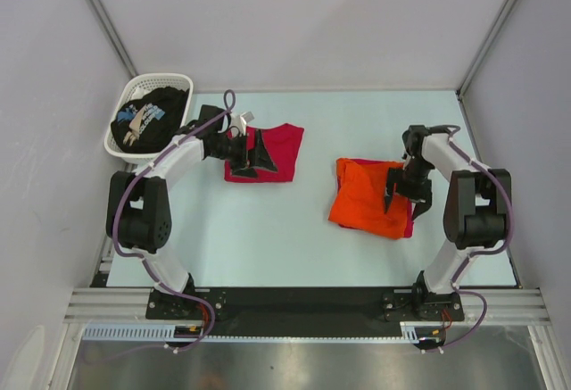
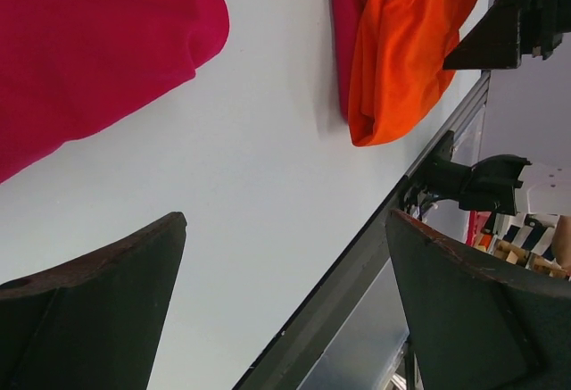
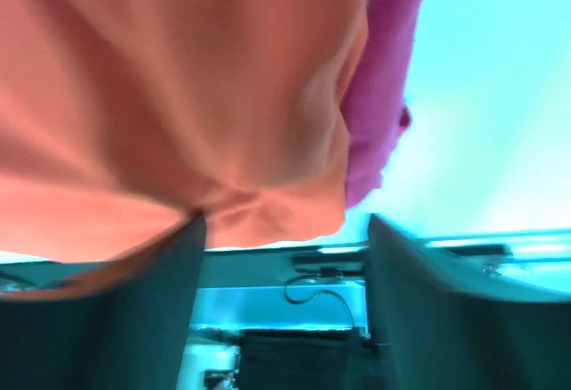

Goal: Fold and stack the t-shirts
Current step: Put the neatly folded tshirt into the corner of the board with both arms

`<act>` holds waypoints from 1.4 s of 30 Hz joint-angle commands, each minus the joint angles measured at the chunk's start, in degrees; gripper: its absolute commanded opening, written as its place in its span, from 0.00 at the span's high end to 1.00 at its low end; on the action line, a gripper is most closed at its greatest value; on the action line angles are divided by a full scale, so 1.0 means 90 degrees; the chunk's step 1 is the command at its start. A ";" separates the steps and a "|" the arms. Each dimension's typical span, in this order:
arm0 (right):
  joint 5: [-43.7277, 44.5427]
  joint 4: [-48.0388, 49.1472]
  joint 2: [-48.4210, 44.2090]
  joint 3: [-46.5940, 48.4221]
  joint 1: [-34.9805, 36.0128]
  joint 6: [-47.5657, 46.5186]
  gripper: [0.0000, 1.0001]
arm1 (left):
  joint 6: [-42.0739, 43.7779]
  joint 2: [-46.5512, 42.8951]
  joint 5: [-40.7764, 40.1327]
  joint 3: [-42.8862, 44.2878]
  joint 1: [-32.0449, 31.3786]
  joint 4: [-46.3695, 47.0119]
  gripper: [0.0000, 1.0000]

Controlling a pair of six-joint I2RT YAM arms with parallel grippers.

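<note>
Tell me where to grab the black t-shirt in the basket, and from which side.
Probably best to take the black t-shirt by the bunched cloth heaped at its middle, coming straight down from above. It lies crumpled inside the white basket, whose walls close off every side, so only the top is open.

The top external camera sits above and behind the arm bases and looks steeply down, far enough back to take in the whole table [image 1: 294,247] up to the white lattice basket [image 1: 147,113] at its far-left corner. The left wrist camera rides low over the table and faces across it between the fingers of the left gripper [image 2: 285,219], sharing with the top view the crimson t-shirt [image 2: 89,51] and the orange t-shirt [image 2: 401,42]. The right wrist camera looks past the right gripper [image 3: 285,220] from so near that the orange t-shirt blurs and fills its upper half.
</note>
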 commanded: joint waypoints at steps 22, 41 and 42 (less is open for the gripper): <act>0.0793 0.0242 -0.0533 0.0565 0.0652 0.0135 0.19 | -0.0867 0.1963 0.0072 0.2526 -0.2405 0.0553 0.00; 0.1867 0.1405 0.0356 0.0438 0.0613 -0.0071 0.24 | -0.1014 0.3214 -0.0036 0.3826 -0.2591 0.0348 0.01; 0.1858 0.1550 0.0375 0.0438 0.0613 -0.0080 0.25 | -0.1023 0.3224 -0.0074 0.3835 -0.2611 0.0328 0.02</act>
